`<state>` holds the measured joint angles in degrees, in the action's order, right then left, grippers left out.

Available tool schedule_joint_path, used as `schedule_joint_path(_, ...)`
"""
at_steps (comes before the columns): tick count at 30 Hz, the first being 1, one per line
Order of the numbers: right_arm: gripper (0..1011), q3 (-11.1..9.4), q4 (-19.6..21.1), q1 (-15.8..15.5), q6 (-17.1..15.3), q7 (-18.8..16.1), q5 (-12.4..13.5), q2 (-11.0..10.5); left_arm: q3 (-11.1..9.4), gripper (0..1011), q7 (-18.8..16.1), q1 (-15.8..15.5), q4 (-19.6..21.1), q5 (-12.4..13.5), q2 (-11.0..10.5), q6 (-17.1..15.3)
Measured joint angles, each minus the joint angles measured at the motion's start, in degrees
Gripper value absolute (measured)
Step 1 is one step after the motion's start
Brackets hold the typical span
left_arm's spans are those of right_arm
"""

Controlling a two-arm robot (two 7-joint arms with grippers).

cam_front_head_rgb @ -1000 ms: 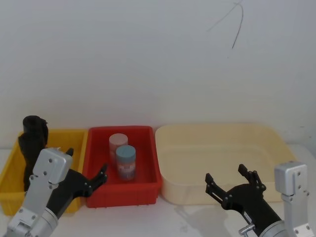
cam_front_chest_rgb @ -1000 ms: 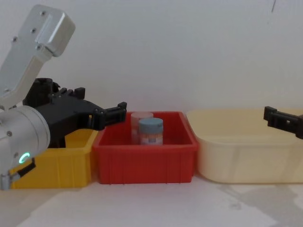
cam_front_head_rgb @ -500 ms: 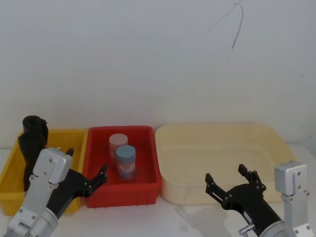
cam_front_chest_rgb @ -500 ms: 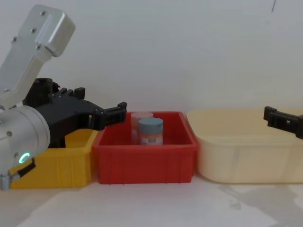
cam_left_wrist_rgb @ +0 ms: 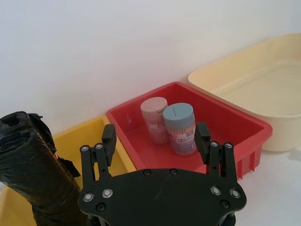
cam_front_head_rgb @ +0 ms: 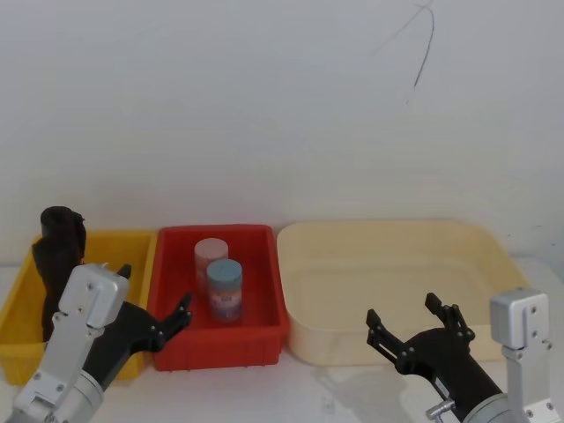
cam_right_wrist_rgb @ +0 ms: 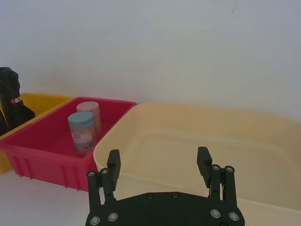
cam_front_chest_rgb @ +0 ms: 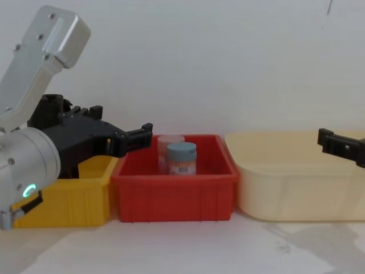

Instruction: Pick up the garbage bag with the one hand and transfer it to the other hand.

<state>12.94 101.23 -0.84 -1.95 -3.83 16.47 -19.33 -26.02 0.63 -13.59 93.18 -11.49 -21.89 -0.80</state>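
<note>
Nothing is done yet: the garbage bag [cam_front_head_rgb: 55, 264] stands ungrasped in the yellow bin [cam_front_head_rgb: 123, 236] at far left. The left end effector [cam_front_head_rgb: 154, 291], lower left, and the right end effector [cam_front_head_rgb: 402, 310], lower right, are both spread and empty.

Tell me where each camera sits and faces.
Head: high up, looking forward and down on red bin, cream tub; left claw, right claw below, both open.
Chest: low, facing their sides; left arm large at left.
Left wrist: behind left claw, facing red bin.
Right wrist: behind right claw, facing cream tub.
Shared: both wrists see the red bin.
</note>
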Motion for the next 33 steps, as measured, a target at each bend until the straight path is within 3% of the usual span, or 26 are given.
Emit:
schedule_joint_path(8,1004,0.1,0.4,0.4,-0.8,-0.4,0.0,0.0,0.2,1001,0.5,-0.3,0.6,-0.1,-0.1,-1.2)
schedule_joint_path(12,1004,0.3,1.5,1.1,-2.6,-0.9,0.4,0.1,0.7,1001,0.9,-0.7,2.2,-0.6,-0.4,-3.7)
schedule_joint_path(17,1004,1.0,3.9,2.8,-6.2,-1.8,1.1,0.3,2.3,1001,1.1,-0.6,7.7,-2.0,-1.6,-9.9)
schedule_joint_path(18,1004,1.1,4.1,3.0,-6.8,-1.9,1.2,0.4,2.3,1001,1.1,-0.6,7.7,-2.0,-1.6,-9.9)
schedule_joint_path(21,1004,1.9,5.2,4.2,-8.8,-2.4,1.3,0.6,4.0,1001,0.9,0.5,11.5,-3.0,-2.4,-14.2)
schedule_joint_path(26,1004,3.5,6.2,6.3,-12.3,-3.0,1.4,1.4,6.7,1001,0.1,3.4,15.8,-4.6,-3.5,-18.2)
schedule_joint_path(33,1004,5.9,5.7,8.7,-15.5,-3.5,1.1,2.9,12.1,1001,-0.7,10.0,20.7,-7.0,-5.1,-21.0)
